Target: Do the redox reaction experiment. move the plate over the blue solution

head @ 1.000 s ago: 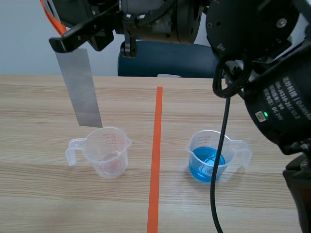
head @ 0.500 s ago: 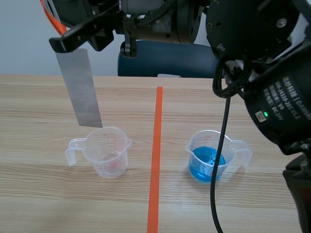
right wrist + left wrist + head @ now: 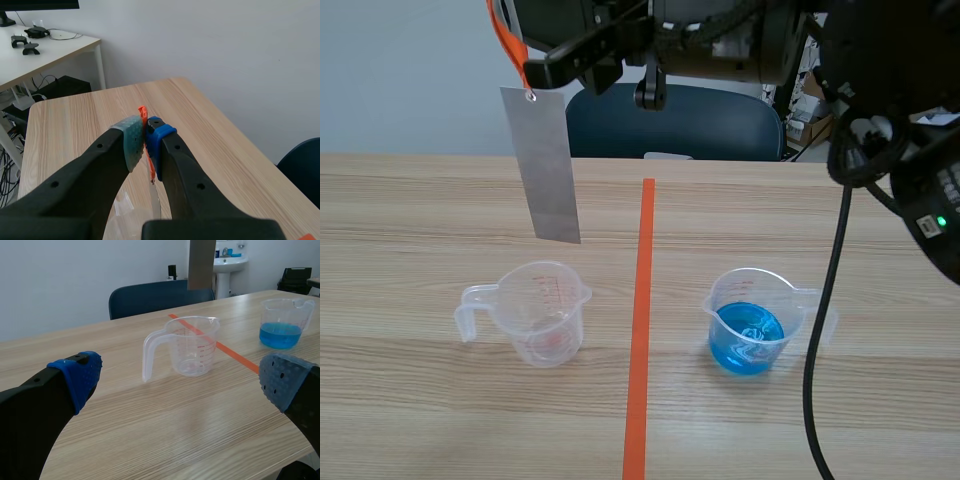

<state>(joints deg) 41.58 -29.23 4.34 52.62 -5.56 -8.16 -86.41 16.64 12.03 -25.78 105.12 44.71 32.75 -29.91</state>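
Transfer step: right gripper pinches the strap, plate dangling upper left; left gripper gapes wide. Next, carry right, over the solution.

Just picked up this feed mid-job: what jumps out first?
A grey metal plate dangles from an orange strap pinched in the right gripper, hanging above the table near the empty measuring cup. The cup of blue solution stands on the other side of the orange tape line.
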